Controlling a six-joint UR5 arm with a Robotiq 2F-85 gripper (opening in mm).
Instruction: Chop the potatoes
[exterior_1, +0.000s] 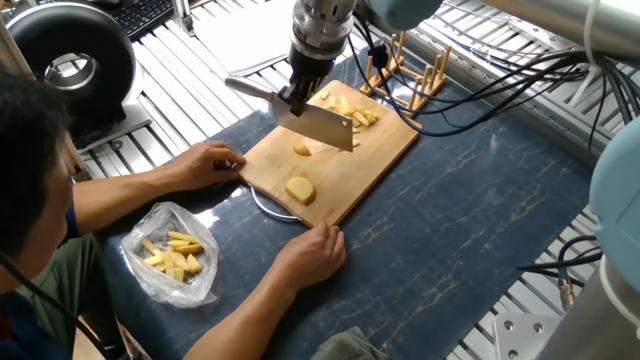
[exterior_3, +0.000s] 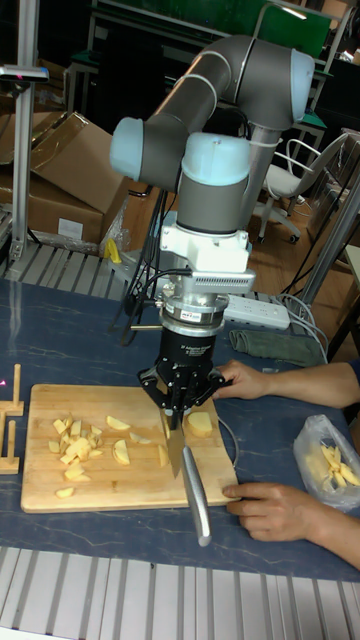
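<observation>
**Keeping the blade square over the board**

Dark blue matting covers the surface (exterior_1: 480, 200), with a wooden cutting board (exterior_1: 385, 150) on it. At the board, the tool (exterior_3: 186, 413) is pinched on a cleaver (exterior_1: 318, 125), blade held above the potatoes (exterior_1: 345, 108). A larger potato chunk (exterior_1: 299, 189) lies apart, nearer the person's hands (exterior_1: 310, 255). Good chopping probably means straight vertical strokes, well clear of those steadying hands.

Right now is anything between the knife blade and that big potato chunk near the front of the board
Nothing visible does. The end effector holds the knife over the cutting board, and bare board lies between the blade and the big potato chunk. The person's hands rest at the board's edges, outside that path.
</observation>
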